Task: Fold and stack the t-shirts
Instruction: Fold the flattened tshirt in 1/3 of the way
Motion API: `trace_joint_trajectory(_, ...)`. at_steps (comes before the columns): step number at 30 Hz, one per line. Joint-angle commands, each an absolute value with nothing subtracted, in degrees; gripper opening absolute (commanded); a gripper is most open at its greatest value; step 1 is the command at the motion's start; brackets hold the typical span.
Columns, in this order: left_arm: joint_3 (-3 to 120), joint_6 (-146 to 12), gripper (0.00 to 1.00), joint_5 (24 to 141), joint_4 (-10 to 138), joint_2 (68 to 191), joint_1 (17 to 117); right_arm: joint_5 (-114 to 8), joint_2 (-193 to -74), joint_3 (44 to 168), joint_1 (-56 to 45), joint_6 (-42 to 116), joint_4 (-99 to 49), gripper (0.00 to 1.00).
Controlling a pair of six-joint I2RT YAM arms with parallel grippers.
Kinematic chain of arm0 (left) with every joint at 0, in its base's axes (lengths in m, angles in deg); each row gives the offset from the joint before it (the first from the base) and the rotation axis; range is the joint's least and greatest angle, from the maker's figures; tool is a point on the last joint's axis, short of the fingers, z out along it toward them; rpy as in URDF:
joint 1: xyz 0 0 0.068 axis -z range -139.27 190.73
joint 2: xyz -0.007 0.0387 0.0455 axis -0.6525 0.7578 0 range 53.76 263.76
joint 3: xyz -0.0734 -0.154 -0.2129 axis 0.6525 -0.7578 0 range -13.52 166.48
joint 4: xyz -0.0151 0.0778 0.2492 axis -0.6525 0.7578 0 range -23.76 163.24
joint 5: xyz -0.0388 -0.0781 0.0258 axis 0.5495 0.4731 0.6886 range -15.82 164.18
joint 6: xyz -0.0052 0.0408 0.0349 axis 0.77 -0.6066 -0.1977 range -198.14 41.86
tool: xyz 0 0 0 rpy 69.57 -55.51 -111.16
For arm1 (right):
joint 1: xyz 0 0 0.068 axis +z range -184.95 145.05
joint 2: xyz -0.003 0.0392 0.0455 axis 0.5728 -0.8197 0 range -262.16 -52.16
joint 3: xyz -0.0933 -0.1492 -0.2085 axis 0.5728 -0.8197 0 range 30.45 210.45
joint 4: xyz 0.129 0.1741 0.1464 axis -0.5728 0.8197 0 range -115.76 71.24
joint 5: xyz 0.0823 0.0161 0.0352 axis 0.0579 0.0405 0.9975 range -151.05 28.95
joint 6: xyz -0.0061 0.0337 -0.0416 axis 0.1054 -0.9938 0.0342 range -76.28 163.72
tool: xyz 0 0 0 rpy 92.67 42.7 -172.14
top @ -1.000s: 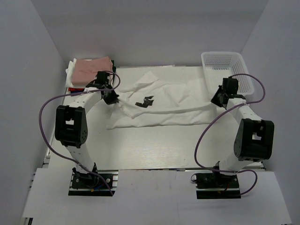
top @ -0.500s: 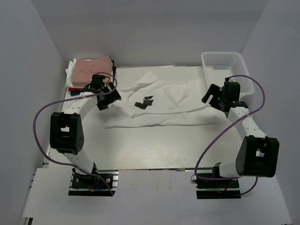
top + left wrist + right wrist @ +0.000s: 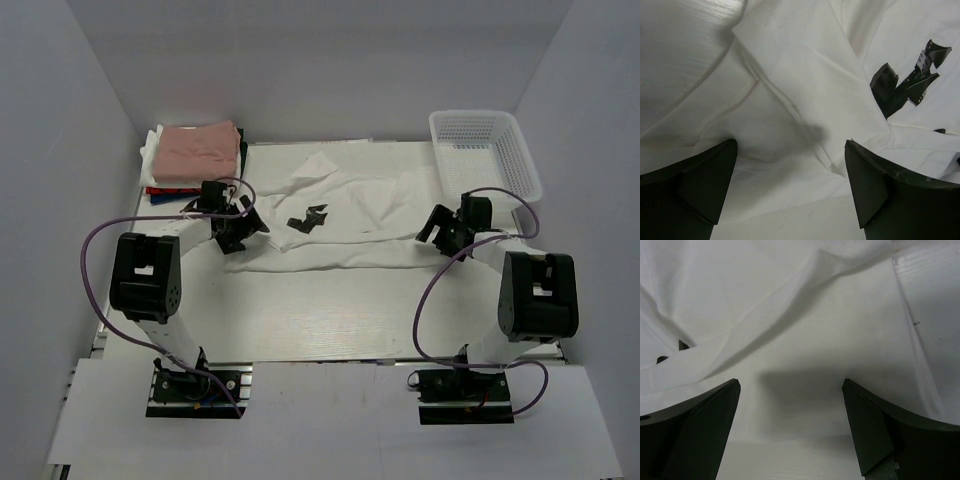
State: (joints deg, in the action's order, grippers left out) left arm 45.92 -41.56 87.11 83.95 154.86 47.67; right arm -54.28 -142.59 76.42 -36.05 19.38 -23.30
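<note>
Across the middle of the table point(image 3: 330, 320) sprawls the big white t-shirt point(image 3: 370, 215), rumpled. Mesh basket point(image 3: 530, 170) sits off its right end, folded pink shirt point(image 3: 200, 148) past its left end. Over those ends hover the left gripper point(image 3: 243, 230) and right gripper point(image 3: 432, 226), jaws wide, holding nothing.

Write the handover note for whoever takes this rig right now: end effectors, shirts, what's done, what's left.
Left end effector: open, empty, low over the white t-shirt's left end.
Right end effector: open, empty, over its right end.
Done: folded stack at the far left, pink t-shirt on top.
To do: fold the white one, rumpled across the table, and add it to the stack.
</note>
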Motion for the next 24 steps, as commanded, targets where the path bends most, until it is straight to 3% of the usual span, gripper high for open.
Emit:
trace_joint_trajectory(1,40.4,-40.8,0.99,85.0,86.0,155.5,47.8,-57.0,-144.1,74.9,-36.6,18.3,-22.9,0.90)
trace_joint_trajectory(8,30.8,-37.8,0.99,75.7,95.8,145.8,47.8,-60.7,-134.5,61.0,-36.6,12.2,-16.9,0.90)
trace_joint_trajectory(13,24.6,-35.3,0.99,75.0,102.0,134.4,47.8,-60.8,-119.2,53.4,-36.2,9.9,-9.4,0.90)
trace_joint_trajectory(20,21.2,-37.1,0.99,80.2,103.4,119.8,49.3,-54.6,-104.5,56.7,-35.7,18.7,-2.4,0.90)
trace_joint_trajectory(24,27.2,-42.9,0.99,86.5,102.9,118.4,51.1,-52.5,-101.6,59.1,-35.5,22.8,-5.2,0.90)
